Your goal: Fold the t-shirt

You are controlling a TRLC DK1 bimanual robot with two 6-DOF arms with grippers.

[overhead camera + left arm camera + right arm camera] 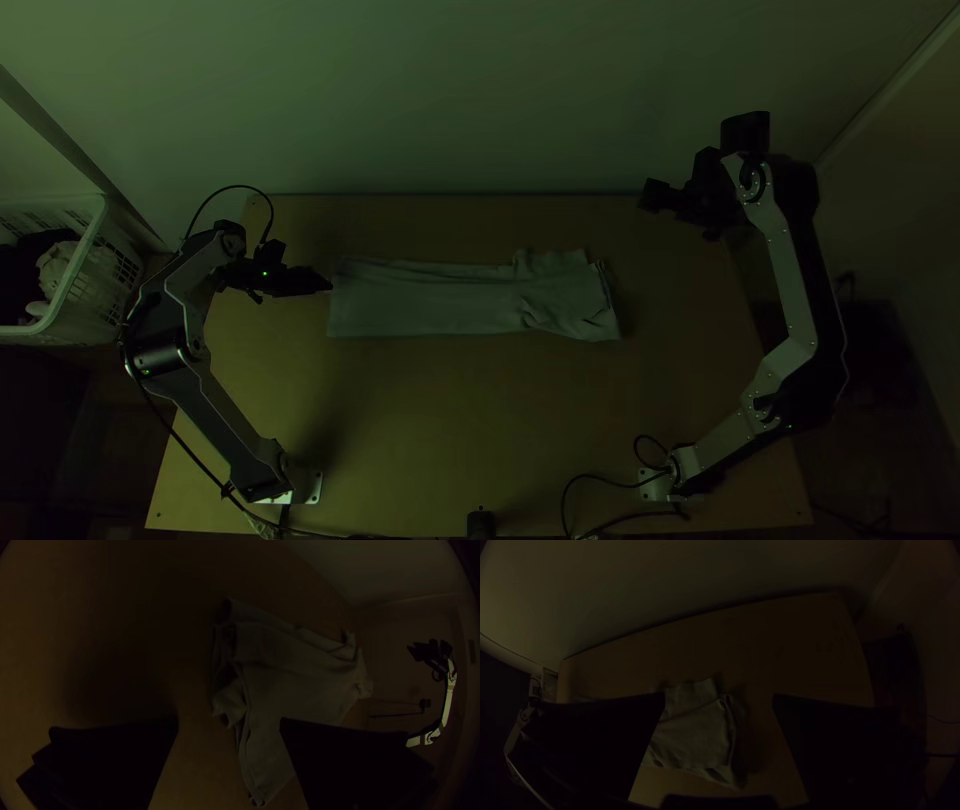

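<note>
- The table (480, 420) spreads widest beneath me, its surface dim; a soft shadow beside my left arm blurs the wood there.
- My right arm (790, 290) bends up over the table's right side, and my left arm (220, 400) stands along the left side, its black joints nearly melting into the dark.
- The basket (120, 268) sits beyond the table's left side, cut off by the top view's edge; I make out pale and dark cloth in it, nothing finer.
- The t-shirt (430, 300) lies across the middle of the table as a long folded strip, rumpled at its right end. Its layers hide one another, so I can't count the folds; in both wrist views my black fingers cover part of it.
- My left claw (325, 285) is just beside the strip's left end. From its wrist I see the fingers spread wide, with nothing gripped between them.
- My right claw (648, 195) is over the far right part of the table, apart from the cloth, also spread wide and holding nothing.
- A small black object (481, 524) stands at the near edge, cut off below; I can't tell what it is.
</note>
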